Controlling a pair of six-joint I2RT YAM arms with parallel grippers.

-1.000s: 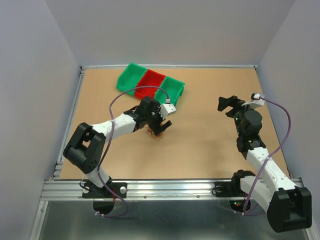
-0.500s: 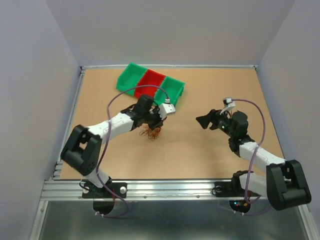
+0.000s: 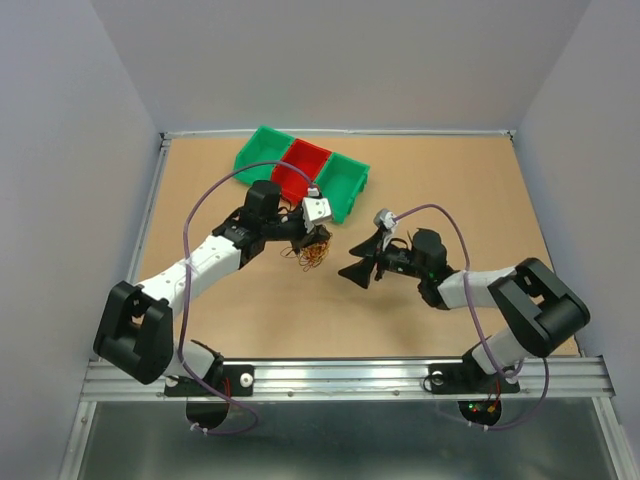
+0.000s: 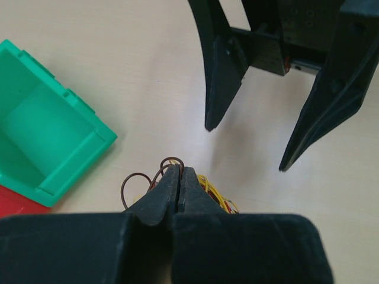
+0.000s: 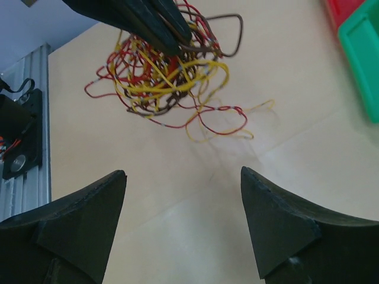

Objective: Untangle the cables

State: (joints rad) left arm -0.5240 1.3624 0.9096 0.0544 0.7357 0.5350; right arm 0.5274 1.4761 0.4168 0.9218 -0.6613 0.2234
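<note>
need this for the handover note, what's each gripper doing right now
left gripper: jaws shut on the cables
right gripper: jaws open, holding nothing, pointed at the cables

The left arm (image 3: 205, 262) and right arm (image 3: 458, 289) are wearing white shells between chunky black joint blocks, each trailing a looping purple cable (image 3: 215, 192); tapering matte-black fingers (image 5: 278, 228) are filling the right wrist view's lower corners
</note>
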